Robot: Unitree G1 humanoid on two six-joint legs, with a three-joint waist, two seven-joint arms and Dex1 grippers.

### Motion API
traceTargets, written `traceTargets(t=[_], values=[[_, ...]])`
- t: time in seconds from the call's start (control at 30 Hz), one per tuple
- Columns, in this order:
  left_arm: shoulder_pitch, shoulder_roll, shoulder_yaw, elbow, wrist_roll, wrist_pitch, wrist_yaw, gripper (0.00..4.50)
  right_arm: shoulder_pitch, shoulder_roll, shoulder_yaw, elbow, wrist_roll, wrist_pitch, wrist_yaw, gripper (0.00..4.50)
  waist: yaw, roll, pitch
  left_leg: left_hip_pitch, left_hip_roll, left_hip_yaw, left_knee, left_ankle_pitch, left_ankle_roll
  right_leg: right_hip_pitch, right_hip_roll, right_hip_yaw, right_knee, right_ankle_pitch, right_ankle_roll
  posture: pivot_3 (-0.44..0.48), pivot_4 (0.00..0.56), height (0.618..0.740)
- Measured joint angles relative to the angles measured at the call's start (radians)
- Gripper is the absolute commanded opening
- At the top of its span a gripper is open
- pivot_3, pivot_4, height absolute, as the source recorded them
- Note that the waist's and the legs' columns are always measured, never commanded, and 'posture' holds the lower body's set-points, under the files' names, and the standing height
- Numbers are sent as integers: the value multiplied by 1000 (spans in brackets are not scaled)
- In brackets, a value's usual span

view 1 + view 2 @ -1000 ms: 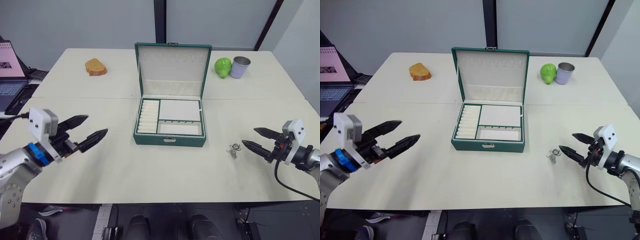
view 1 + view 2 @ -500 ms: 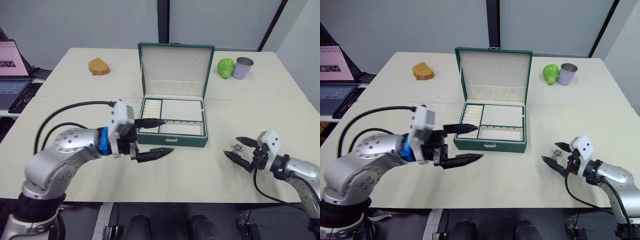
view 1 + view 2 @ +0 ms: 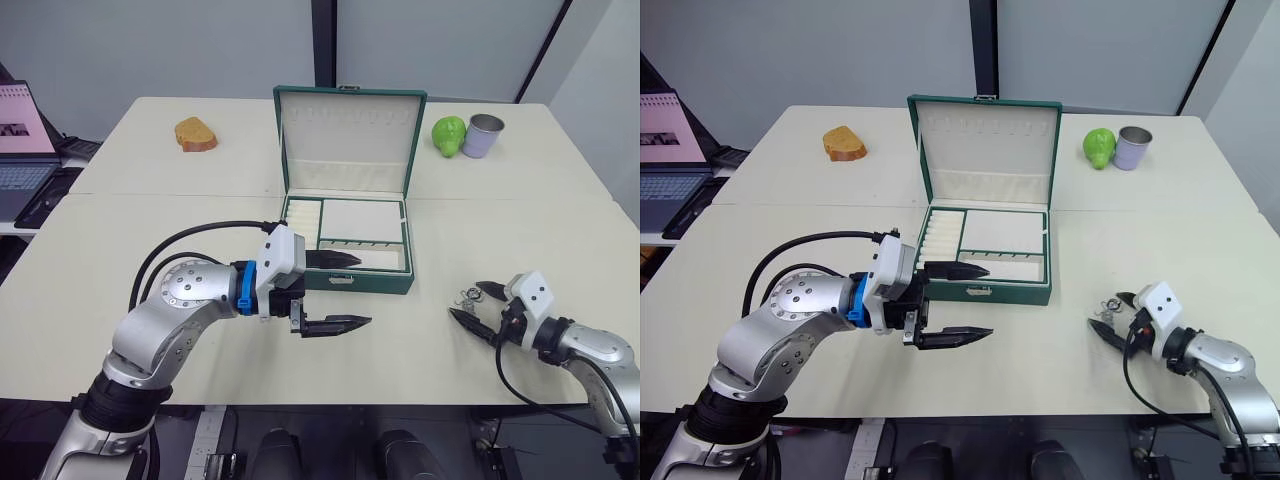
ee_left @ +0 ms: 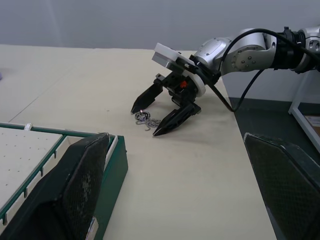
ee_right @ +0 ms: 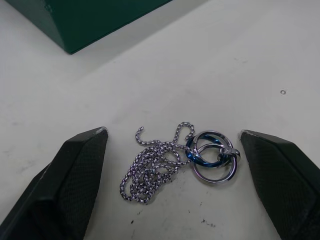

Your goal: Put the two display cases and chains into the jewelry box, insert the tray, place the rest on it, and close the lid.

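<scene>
Your right end effector (image 5: 170, 165) sits wide open & empty astride the rest (image 5: 175, 162) on the tabletop (image 3: 150, 250), at 4 o'clock from the jewelry box (image 3: 345, 270), whose lid (image 3: 350, 140) stands up, tray (image 3: 345, 235) in; left end effector (image 3: 345, 292) gapes empty by its front.

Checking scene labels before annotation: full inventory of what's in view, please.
jewelry box: 1, dark green, table centre, tray seated inside.
lid: 1, green with cream lining, standing open.
jewellery heap: 1, silvery chain with rings, on the table right of the box.
bread piece: 1, brown, far left.
green fruit: 1, far right.
metal cup: 1, grey, beside the fruit.
laptop: 1, left edge.
table: 1, cream.
left tool: open, before the box front.
right tool: open, straddling the heap.
</scene>
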Motion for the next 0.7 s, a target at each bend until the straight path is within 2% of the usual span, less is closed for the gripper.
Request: traceTargets(t=[0.07, 0.1, 0.17, 0.3, 0.7], values=[[0, -1, 0, 0, 3, -1, 0, 4500, -1, 0, 5, 14, -2, -16, 0, 4476, 0, -1, -1, 1, 0, 0, 0, 0, 0, 1, 0, 0, 0, 0, 0, 0, 150, 740], [1, -2, 0, 0, 3, -1, 1, 4500, -2, 0, 8, 20, -6, -22, 0, 4303, 0, -2, -2, 1, 0, 0, 0, 0, 0, 2, 0, 0, 0, 0, 0, 0, 150, 740], [3, -7, 0, -1, 4, -1, 3, 4500, -3, 0, 11, 27, -9, -22, 0, 3898, 0, -4, -3, 2, 0, 0, 0, 0, 0, 3, 0, 0, 0, 0, 0, 0, 150, 740], [4, -8, 2, -4, 3, 1, 6, 4500, 1, 1, 11, 38, -6, -15, 2, 2648, 2, -6, -6, 2, 0, 0, 0, 0, 0, 3, 0, 0, 0, 0, 0, 0, 150, 740], [-17, -20, 2, -10, 1, 12, 22, 4500, 8, 1, 16, 52, 1, -15, -4, 719, 3, -11, -13, 3, 0, -1, 0, 0, 0, 4, 0, 0, -1, 0, 0, 0, 150, 740]])
